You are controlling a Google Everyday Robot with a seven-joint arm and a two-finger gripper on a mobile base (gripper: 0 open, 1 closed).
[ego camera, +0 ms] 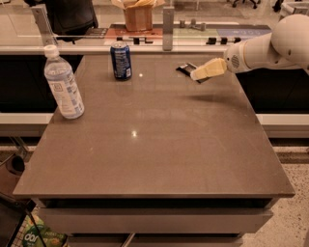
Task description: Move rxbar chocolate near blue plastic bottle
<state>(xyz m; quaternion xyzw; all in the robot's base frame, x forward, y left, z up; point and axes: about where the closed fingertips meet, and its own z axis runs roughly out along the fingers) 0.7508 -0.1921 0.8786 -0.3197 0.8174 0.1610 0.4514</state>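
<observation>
The rxbar chocolate (186, 69), a small flat dark bar, lies on the table near its far right edge. My gripper (200, 72) hovers right over the bar's near end and hides part of it; the white arm reaches in from the right. The blue plastic bottle (63, 84), clear bluish with a white cap and a white-and-blue label, stands upright at the table's left edge, far from the bar.
A dark-blue soda can (120, 60) stands at the far left of the brown table (154, 144). Behind the table runs a counter with an open brown box and a grey post (167, 24).
</observation>
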